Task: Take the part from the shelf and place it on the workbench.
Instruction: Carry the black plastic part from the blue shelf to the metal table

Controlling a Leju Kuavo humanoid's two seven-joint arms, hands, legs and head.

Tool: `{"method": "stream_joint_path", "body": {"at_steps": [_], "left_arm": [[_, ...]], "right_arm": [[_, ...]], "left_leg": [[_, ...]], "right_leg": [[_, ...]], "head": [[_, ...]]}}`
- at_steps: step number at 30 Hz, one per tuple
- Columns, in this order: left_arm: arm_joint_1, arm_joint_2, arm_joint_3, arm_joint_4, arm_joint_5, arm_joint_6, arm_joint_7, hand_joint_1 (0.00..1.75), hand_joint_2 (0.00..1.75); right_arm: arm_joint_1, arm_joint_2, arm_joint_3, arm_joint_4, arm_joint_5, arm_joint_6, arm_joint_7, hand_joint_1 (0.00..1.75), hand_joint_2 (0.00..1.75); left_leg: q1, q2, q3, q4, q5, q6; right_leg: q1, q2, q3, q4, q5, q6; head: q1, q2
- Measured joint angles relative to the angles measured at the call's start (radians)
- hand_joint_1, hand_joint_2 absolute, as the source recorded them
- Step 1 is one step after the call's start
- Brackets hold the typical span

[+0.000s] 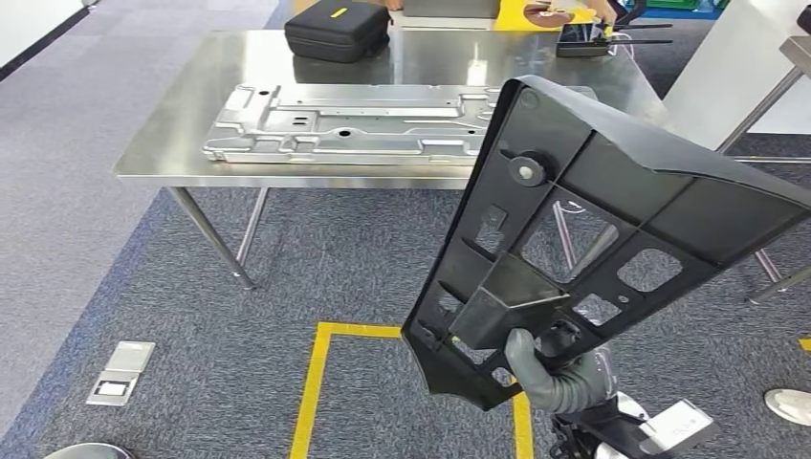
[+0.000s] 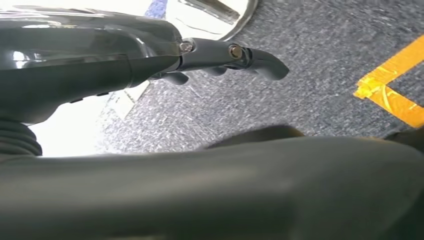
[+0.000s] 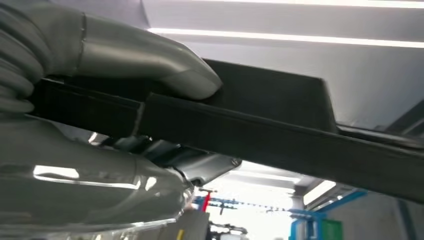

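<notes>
Right robot hand (image 1: 559, 378) grips the black plastic part (image 1: 593, 220) by its lower end, thumb clamped over the edge, so the wide end sticks up and fwd, clear of the floor. The part is in the air, short of the bench (image 1: 191, 105), which already carries a metal plate (image 1: 354, 120) and a black case (image 1: 337, 29). Left robot hand (image 2: 220, 57) hangs w/ fingers loosely apart, holding nothing. Next, I'd judge: step closer, lay it on a free patch.

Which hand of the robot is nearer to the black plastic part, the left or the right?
Right. The right hand grips the black plastic part at its lower end, thumb pressed on it. The left hand holds nothing and hangs over the carpet, away from the part.
</notes>
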Motion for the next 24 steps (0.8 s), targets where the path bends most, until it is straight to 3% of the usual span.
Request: {"method": "stream_joint_path", "body": {"at_steps": [2,3,4,5,6,8,10,12,14,15,16,18,19,20,22,24], "left_arm": [[0.000,0.000,0.000,0.000,0.000,0.000,0.000,0.00,1.75],[0.001,0.000,0.000,0.000,0.000,0.000,0.000,0.00,1.75],[0.002,0.000,0.000,0.000,0.000,0.000,0.000,0.00,1.75],[0.003,0.000,0.000,0.000,0.000,0.000,0.000,0.00,1.75],[0.003,0.000,0.000,0.000,0.000,0.000,0.001,0.00,1.75],[0.001,0.001,0.000,0.000,0.000,-0.001,0.001,0.00,1.75],[-0.002,0.002,0.000,0.000,0.000,-0.001,0.001,0.00,1.75],[-0.001,0.002,0.000,0.000,0.000,-0.001,0.002,0.00,1.75],[0.000,0.002,0.000,0.000,0.000,-0.001,0.003,0.00,1.75],[-0.002,0.002,0.000,0.000,0.000,-0.001,0.003,0.00,1.75],[-0.004,0.002,0.000,0.000,0.000,-0.001,0.003,0.00,1.75],[-0.006,0.002,0.000,0.000,0.000,-0.001,0.003,0.00,1.75],[-0.005,0.002,0.000,0.000,0.000,-0.001,0.003,0.00,1.75],[-0.003,0.002,0.000,0.000,0.000,-0.001,0.003,0.00,1.75],[-0.001,0.003,0.000,0.000,0.000,-0.001,0.003,0.00,1.75],[0.001,0.004,0.001,0.000,0.000,-0.001,0.004,0.00,1.75]], "right_arm": [[-0.001,0.000,0.000,0.004,0.004,-0.001,0.000,1.75,1.75],[-0.001,0.000,0.000,0.007,0.004,-0.001,0.000,1.75,1.75],[-0.001,0.000,0.000,0.009,0.004,-0.002,0.000,1.75,1.75],[-0.001,0.000,0.000,0.011,0.004,-0.002,0.000,1.75,1.75],[-0.001,0.000,0.000,0.012,0.004,-0.002,0.000,1.75,1.75],[0.000,-0.001,0.000,0.014,0.005,-0.002,0.000,1.75,1.75],[0.004,-0.001,0.000,0.016,0.005,-0.002,0.001,1.75,1.75],[0.005,-0.001,-0.001,0.016,0.001,-0.003,0.000,1.75,1.75],[0.003,0.002,-0.002,0.015,-0.005,-0.004,-0.001,1.75,1.75],[0.003,0.003,-0.002,0.015,-0.008,-0.004,-0.001,1.75,1.75],[0.003,0.004,-0.003,0.015,-0.012,-0.004,-0.002,1.75,1.75],[0.004,0.006,-0.003,0.015,-0.024,-0.002,0.000,1.75,1.75],[0.004,0.006,-0.004,0.015,-0.031,0.001,0.001,1.75,1.75],[0.004,0.006,-0.004,0.015,-0.039,0.005,0.002,1.75,1.75],[0.003,0.007,-0.004,0.015,-0.051,0.013,0.005,1.75,1.75],[0.001,0.008,-0.004,0.016,-0.056,0.019,0.007,1.75,1.75]], "left_leg": [[0.002,-0.006,0.005,-0.005,0.001,0.000],[0.004,-0.012,0.005,-0.004,0.000,-0.002],[0.007,-0.019,0.007,-0.003,-0.003,-0.006],[0.012,-0.029,0.009,0.000,-0.007,-0.012],[0.018,-0.039,0.012,0.006,-0.013,-0.022],[0.028,-0.061,0.007,0.028,-0.030,-0.045],[0.031,-0.079,-0.005,0.046,-0.040,-0.060],[0.032,-0.088,-0.010,0.048,-0.041,-0.066],[0.031,-0.057,-0.022,0.074,-0.056,-0.070],[0.030,-0.034,-0.044,0.116,-0.076,-0.072],[0.028,-0.012,-0.078,0.177,-0.102,-0.074],[0.027,0.001,-0.152,0.305,-0.143,-0.074],[0.026,0.001,-0.174,0.334,-0.139,-0.071],[0.024,0.002,-0.176,0.324,-0.116,-0.066],[0.015,-0.004,-0.139,0.217,-0.036,-0.047],[0.005,-0.020,-0.103,0.125,0.013,-0.026]], "right_leg": [[-0.003,0.001,-0.058,0.114,-0.053,0.006],[-0.006,0.001,-0.085,0.162,-0.066,0.011],[-0.010,0.001,-0.098,0.181,-0.060,0.016],[-0.014,0.002,-0.090,0.160,-0.034,0.023],[-0.019,0.008,-0.065,0.105,0.005,0.031],[-0.028,0.050,-0.014,0.000,0.046,0.044],[-0.031,0.082,0.001,-0.029,0.037,0.034],[-0.030,0.069,0.001,-0.026,0.031,0.012],[-0.029,0.050,0.006,-0.026,0.029,-0.001],[-0.029,0.040,0.008,-0.026,0.027,-0.007],[-0.027,0.030,0.009,-0.026,0.025,-0.011],[-0.023,0.013,0.011,-0.026,0.020,-0.017],[-0.020,0.008,0.014,-0.026,0.017,-0.019],[-0.018,0.006,0.018,-0.026,0.014,-0.021],[-0.015,0.006,0.028,-0.027,0.007,-0.021],[-0.016,0.010,0.032,-0.029,0.003,-0.018]], "head": [[0.000,0.000],[0.000,0.000],[0.000,0.000],[0.000,0.000],[0.000,0.000],[0.002,0.000],[0.005,0.000],[0.006,0.000],[0.006,0.000],[0.006,0.000],[0.005,0.000],[0.006,0.000],[0.006,0.000],[0.006,0.000],[0.006,0.000],[0.006,0.000]]}}
